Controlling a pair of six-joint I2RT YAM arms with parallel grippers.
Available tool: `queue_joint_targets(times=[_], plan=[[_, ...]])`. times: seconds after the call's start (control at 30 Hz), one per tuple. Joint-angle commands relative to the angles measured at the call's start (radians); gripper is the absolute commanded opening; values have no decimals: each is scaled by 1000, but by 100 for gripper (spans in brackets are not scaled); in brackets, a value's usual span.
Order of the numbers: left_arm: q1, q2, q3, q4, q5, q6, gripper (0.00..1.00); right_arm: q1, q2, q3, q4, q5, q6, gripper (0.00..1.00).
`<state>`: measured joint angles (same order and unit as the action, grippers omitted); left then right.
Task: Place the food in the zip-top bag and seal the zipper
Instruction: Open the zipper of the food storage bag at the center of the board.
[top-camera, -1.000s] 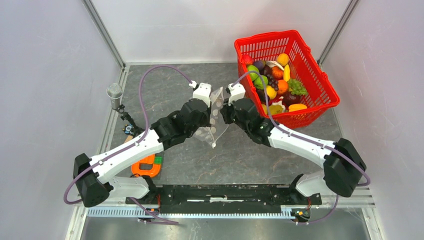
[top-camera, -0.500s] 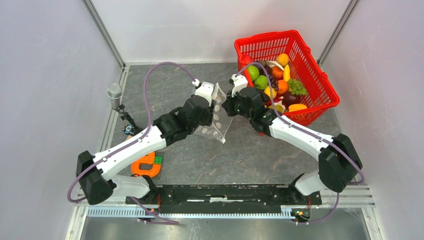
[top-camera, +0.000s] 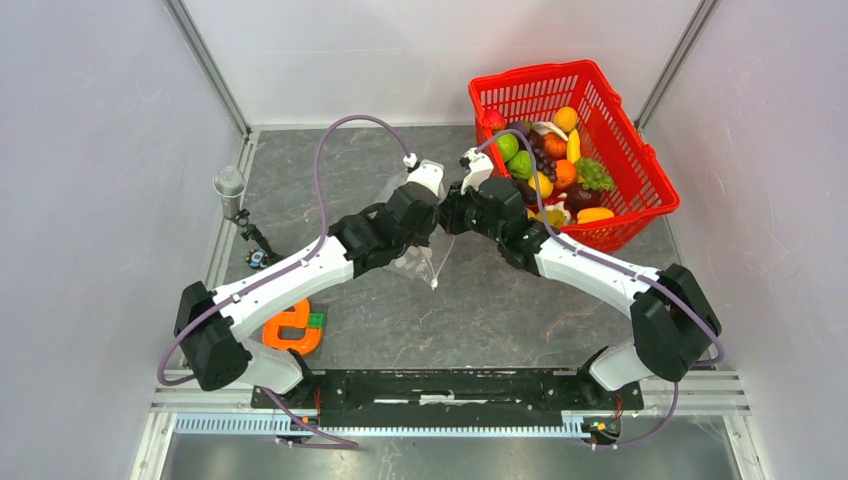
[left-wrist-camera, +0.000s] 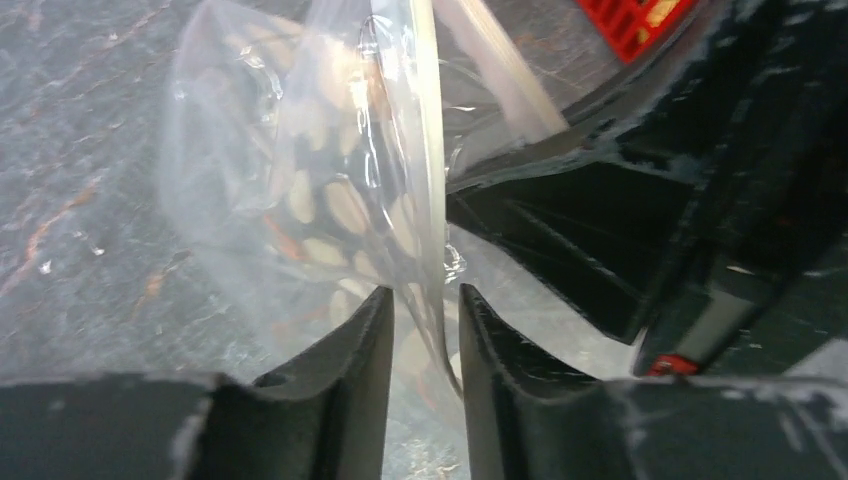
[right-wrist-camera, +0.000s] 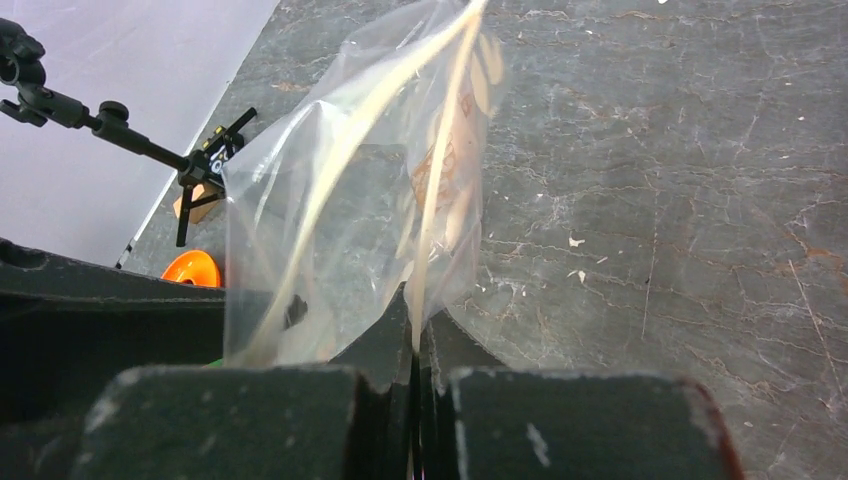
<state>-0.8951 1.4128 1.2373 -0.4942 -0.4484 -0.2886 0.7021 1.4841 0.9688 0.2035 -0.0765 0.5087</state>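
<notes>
The clear dotted zip-top bag (top-camera: 428, 262) hangs between my two grippers above the table, mid-scene. My right gripper (right-wrist-camera: 415, 330) is shut on the bag's whitish zipper (right-wrist-camera: 440, 170) edge; from above this right gripper (top-camera: 452, 212) sits just left of the basket. My left gripper (left-wrist-camera: 425, 310) is open, and the zipper (left-wrist-camera: 428, 150) strip runs loosely through the gap between its fingers (left-wrist-camera: 372, 345). Seen from above, the left gripper (top-camera: 432, 205) nearly touches the right one. The food (top-camera: 545, 160), glossy toy fruits and vegetables, lies piled in the red basket (top-camera: 530, 76). I cannot see any food inside the bag (left-wrist-camera: 300, 180).
A flat orange toy (top-camera: 290, 330) lies by the left arm's base. A microphone on a small stand (top-camera: 230, 185) is at the table's left edge. The basket stands at the back right, close behind the right wrist.
My left gripper has opened from shut and its wrist has shifted right toward the right gripper. The right gripper has closed on the bag's mouth edge. The bag now hangs lower, partly under the wrists.
</notes>
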Motion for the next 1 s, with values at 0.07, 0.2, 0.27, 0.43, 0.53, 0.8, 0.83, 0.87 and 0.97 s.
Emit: queue_joint_targets(times=[0.07, 0.2, 0.27, 0.43, 0.53, 0.8, 0.83, 0.87, 0.97], plan=[[22, -32, 7, 4, -81, 48, 12, -14, 25, 49, -5, -37, -55, 0], [50, -30, 6, -36, -96, 39, 2, -40, 40, 69, -61, -62, -117, 0], [68, -50, 8, -57, -85, 31, 2, -50, 60, 112, -137, -17, -182, 0], [80, -106, 66, -123, 26, 3, 2, -55, 133, 244, -300, 70, -308, 1], [80, -68, 139, -210, 115, -34, 2, -53, 193, 313, -359, 151, -344, 2], [99, -5, 144, -271, 94, -60, 2, -55, 242, 347, -329, 66, -403, 15], [106, 3, 138, -272, 86, -65, 2, -54, 234, 346, -319, 29, -408, 21], [119, 12, 134, -271, 87, -67, 2, -55, 223, 343, -307, -11, -411, 24], [154, 32, 116, -242, 102, -69, 2, -55, 190, 334, -281, -115, -416, 36]])
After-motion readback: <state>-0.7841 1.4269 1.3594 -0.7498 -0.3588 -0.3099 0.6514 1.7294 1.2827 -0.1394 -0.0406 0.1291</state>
